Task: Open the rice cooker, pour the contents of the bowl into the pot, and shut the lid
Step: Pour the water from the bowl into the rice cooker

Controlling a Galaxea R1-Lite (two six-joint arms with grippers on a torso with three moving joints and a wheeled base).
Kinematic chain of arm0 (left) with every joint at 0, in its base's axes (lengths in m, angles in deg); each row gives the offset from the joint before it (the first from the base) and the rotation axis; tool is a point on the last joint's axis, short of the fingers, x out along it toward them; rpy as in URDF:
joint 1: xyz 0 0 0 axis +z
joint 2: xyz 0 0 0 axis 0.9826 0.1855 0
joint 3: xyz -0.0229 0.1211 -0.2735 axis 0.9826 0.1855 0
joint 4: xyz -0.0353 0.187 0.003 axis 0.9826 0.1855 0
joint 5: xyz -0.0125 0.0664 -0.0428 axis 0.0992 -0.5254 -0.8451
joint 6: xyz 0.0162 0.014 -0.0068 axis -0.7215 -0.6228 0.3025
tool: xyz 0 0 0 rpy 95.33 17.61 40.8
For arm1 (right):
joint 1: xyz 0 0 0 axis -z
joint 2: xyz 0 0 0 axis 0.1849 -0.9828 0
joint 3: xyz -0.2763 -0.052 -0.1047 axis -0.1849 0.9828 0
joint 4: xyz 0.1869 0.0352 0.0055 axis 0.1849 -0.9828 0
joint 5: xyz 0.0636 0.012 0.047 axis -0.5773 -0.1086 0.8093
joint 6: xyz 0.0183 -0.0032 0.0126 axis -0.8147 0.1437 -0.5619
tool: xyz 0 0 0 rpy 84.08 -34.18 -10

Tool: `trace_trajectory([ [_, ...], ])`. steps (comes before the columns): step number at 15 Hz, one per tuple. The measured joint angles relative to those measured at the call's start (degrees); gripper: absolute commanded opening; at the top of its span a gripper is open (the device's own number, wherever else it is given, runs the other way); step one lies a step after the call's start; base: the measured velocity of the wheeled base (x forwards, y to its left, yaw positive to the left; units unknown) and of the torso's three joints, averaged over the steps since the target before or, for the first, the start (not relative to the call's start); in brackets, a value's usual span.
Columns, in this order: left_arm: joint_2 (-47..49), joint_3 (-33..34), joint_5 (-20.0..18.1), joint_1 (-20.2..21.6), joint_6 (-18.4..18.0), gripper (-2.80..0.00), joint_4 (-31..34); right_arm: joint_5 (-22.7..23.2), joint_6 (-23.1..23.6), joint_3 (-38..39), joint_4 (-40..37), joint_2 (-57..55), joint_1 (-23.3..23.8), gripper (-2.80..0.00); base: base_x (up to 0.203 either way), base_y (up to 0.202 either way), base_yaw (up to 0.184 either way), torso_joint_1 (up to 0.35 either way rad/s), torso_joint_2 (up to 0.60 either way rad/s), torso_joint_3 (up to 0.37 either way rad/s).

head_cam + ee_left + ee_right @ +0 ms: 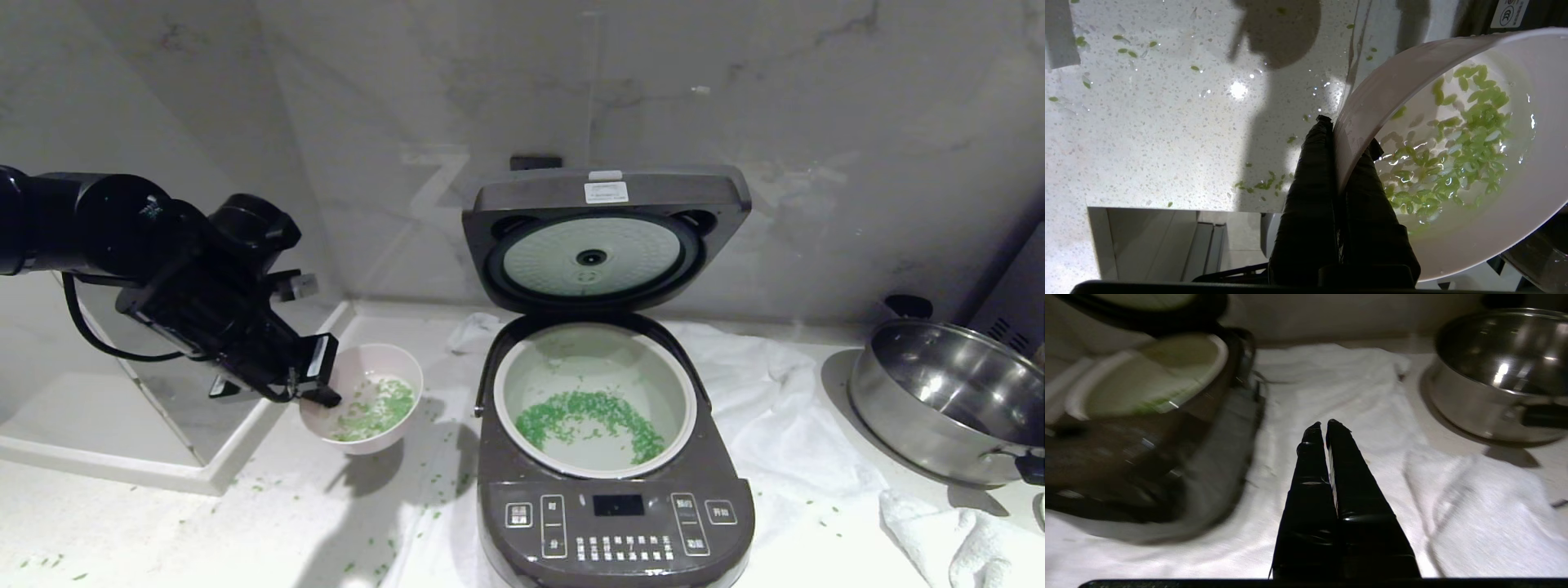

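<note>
Left gripper: jaws pinch the rim of the bowl, left of centre.
Pot: open, middle of frame, to the bowl's right.
Right gripper: jaws closed, empty, over the white cloth.

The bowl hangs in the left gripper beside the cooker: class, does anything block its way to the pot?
Nothing visible does. The left gripper pinches the bowl by its rim, left of the rice cooker; the lid stands raised behind, leaving the pot uncovered.
</note>
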Motion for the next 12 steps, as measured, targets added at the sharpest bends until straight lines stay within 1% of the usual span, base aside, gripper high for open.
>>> trace_trajectory([
  [2, -0.33, -0.89, 0.12, 0.00, 0.00, -2.80, 1.08, 2.98, -5.35, -8.71, 0.13, -9.07, -1.45, -2.80, 0.000, 0.000, 0.000, 0.000, 0.00, 0.000],
  [4, -0.57, -2.49, 0.19, 0.00, -0.05, -2.80, 3.20, 6.14, -9.74, -18.93, 0.16, -20.11, -2.72, -2.80, 0.000, 0.000, 0.000, 0.000, 0.00, 0.000],
  [7, -0.85, -4.05, 0.74, -0.92, 0.17, -2.80, 4.26, 11.86, -17.66, -34.14, 0.11, -37.65, -4.12, -2.80, 0.000, 0.000, 0.000, 0.000, 0.00, 0.000],
  [8, -0.98, -4.21, 0.74, -1.54, 0.38, -2.80, 4.90, 15.29, -21.16, -38.36, 0.07, -43.03, -4.71, -2.80, 0.000, 0.000, 0.000, 0.000, 0.00, 0.000],
  [10, -1.15, -4.26, 0.71, -2.94, 1.28, -2.80, 5.20, 24.33, -27.84, -44.48, 0.05, -51.71, -6.53, -2.80, 0.000, 0.000, 0.000, 0.000, 0.00, 0.000],
  [11, -1.23, -4.22, 0.74, -3.89, 2.22, -2.80, 5.20, 29.59, -30.14, -46.73, 0.01, -55.33, -7.57, -2.80, 0.000, 0.000, 0.000, 0.000, 0.00, 0.000],
  [12, -1.29, -4.12, 0.78, -4.86, 3.22, -2.80, 5.23, 33.66, -31.33, -48.68, -0.08, -58.32, -8.26, -2.80, 0.000, 0.000, 0.000, 0.000, 0.00, 0.000],
])
